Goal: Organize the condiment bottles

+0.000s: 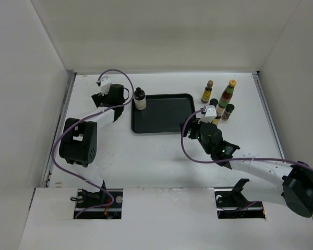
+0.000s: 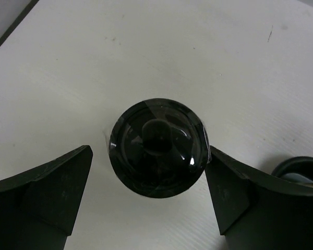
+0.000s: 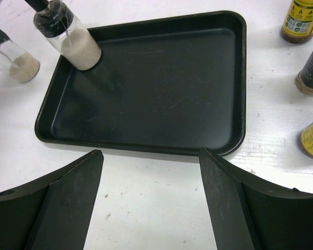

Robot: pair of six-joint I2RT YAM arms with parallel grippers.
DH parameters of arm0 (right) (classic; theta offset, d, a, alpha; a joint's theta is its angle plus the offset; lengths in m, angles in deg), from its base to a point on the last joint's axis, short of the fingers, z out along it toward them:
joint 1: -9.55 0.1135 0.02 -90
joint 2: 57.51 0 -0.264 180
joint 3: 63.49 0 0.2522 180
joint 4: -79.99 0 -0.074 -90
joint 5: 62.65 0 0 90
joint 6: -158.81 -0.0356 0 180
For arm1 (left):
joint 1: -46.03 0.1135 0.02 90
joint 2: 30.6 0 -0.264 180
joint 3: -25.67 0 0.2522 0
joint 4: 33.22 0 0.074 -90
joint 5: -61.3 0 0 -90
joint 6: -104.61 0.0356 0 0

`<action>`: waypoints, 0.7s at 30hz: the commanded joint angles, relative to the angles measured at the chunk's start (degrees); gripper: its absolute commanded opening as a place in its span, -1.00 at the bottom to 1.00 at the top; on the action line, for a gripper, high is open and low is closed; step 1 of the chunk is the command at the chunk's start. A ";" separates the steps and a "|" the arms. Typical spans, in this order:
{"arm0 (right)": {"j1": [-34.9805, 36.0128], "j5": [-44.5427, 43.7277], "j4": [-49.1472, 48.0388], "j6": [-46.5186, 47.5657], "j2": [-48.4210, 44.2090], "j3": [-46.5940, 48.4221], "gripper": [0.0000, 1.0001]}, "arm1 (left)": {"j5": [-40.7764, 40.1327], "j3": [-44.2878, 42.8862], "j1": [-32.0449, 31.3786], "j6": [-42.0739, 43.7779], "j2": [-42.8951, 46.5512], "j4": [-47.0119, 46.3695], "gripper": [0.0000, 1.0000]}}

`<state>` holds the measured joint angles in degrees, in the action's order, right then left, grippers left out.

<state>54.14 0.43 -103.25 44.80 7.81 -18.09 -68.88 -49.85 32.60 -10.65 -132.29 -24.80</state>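
One white bottle point(image 3: 75, 44) seems to stand in the tray point(image 3: 161, 94) corner; my left jaws loosely straddle the second bottle point(image 2: 156, 147), right jaws gape empty, other bottles point(image 1: 227, 95) wait on the table point(image 1: 146, 156).

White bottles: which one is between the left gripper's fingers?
The white bottle farther from the tray; the left gripper straddles it from above. The other white bottle stands by the tray's corner.
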 commanded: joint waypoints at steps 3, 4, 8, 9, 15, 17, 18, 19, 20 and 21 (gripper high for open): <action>-0.26 0.46 -2.26 -0.34 0.42 0.97 0.61 | 1.33 -3.72 1.08 1.26 -0.35 -2.83 0.70; -0.26 0.46 -2.08 -0.25 0.68 1.23 0.61 | 1.42 -3.81 1.08 1.26 -0.44 -3.00 0.70; -0.17 0.46 -2.25 -0.07 0.69 1.32 0.61 | 1.42 -4.07 1.08 1.61 -0.79 -3.53 0.58; -0.17 0.46 -2.17 -0.07 0.77 1.32 0.61 | 1.51 -4.25 1.08 1.70 -0.97 -3.45 0.51; -0.08 0.37 -2.43 -0.25 -1.07 0.53 0.61 | -0.15 -0.66 0.65 1.53 3.76 -5.02 -0.09; -0.08 0.37 -2.08 -0.25 -1.25 0.62 0.61 | -2.43 2.33 -0.23 1.44 9.37 -6.60 -0.14; -0.08 0.37 -2.08 -0.25 -1.33 0.62 0.61 | -3.40 4.08 -1.45 1.70 12.45 -7.57 -0.14; -0.08 0.37 -2.17 -0.25 -1.42 0.62 0.61 | -4.28 5.23 -2.25 1.96 14.74 -8.18 -0.15; -0.08 0.29 -2.43 -0.25 -1.60 0.53 0.61 | -5.33 6.98 -3.73 2.23 17.98 -8.89 -0.16; -0.08 0.29 -2.69 -0.33 -1.69 0.44 0.61 | -6.04 8.65 -5.14 2.58 20.89 -9.24 -0.16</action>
<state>54.14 0.43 -103.29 44.80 7.73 -18.09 -70.41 -42.72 30.87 -9.10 -122.57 -26.84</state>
